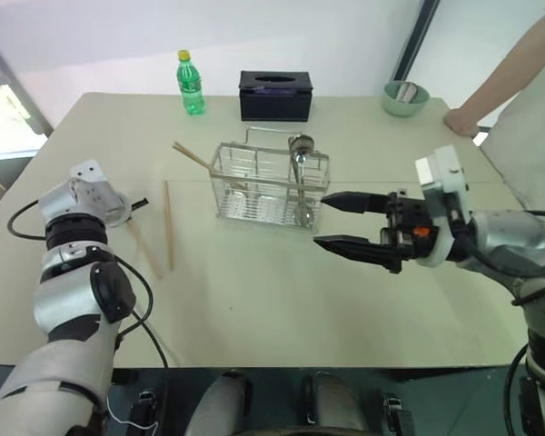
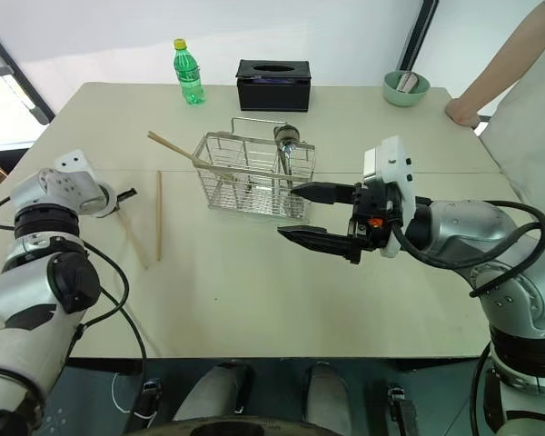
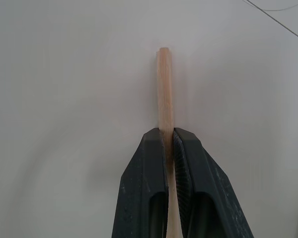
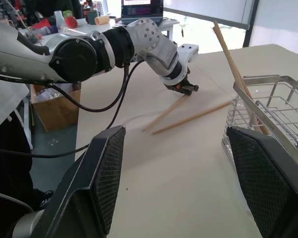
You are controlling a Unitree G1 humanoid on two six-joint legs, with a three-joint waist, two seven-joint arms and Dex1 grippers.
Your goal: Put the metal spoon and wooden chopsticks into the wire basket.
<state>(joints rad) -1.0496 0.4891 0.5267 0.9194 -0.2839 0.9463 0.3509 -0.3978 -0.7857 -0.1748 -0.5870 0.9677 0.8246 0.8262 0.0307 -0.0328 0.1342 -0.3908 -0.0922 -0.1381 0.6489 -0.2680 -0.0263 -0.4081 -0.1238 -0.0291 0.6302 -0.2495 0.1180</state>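
Beige table with wire basket, white wall behind.

The wire basket of silvery grid wire stands upright on the table. The metal spoon stands in its right-hand end, bowl up above the rim. One of the wooden chopsticks leans out over the basket's left rim; one more lies flat left of the basket, and another is held in my left gripper
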